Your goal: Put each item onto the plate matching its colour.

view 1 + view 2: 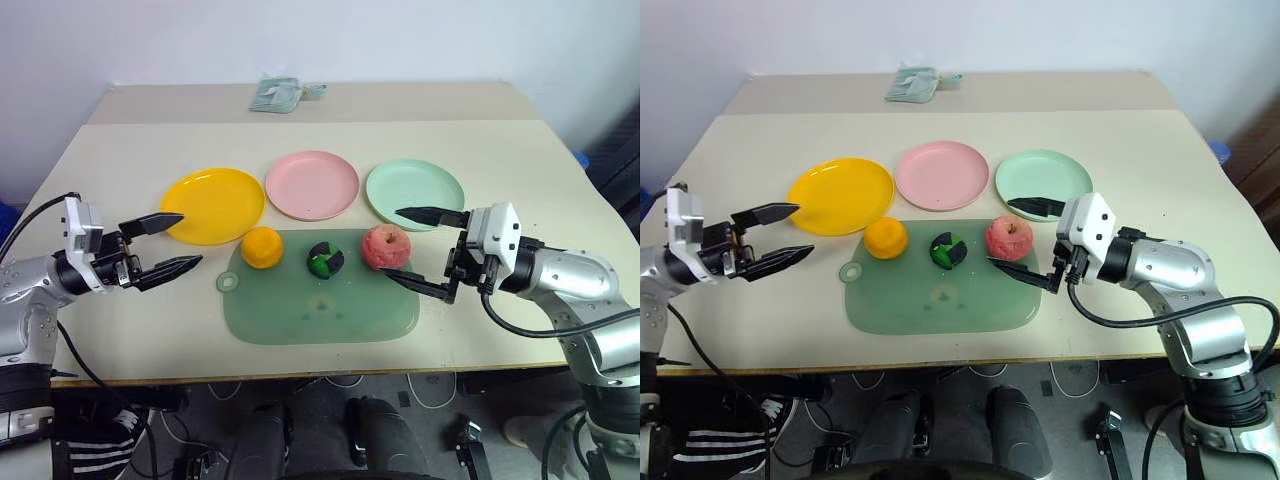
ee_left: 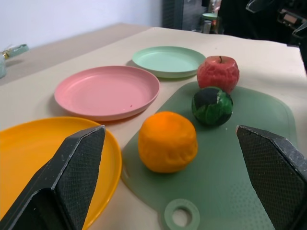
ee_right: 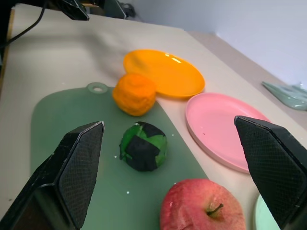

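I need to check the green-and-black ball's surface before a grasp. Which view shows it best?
The right wrist view: the ball lies close and unblocked on the green mat, its patches plain. The left wrist view shows it farther off beside the apple; both eye views show it small from above.

Left gripper [image 1: 172,243] and right gripper [image 1: 417,250], jaws wide.

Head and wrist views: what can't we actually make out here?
- Mint green plate: right eye view, the right hand has its upper finger across the near part.
- Folded pale green thing at the table's far edge: left eye view, too small to identify.
- Pinkish-red apple: right wrist view, cut off by the frame edge.
- Left hand: open, empty.
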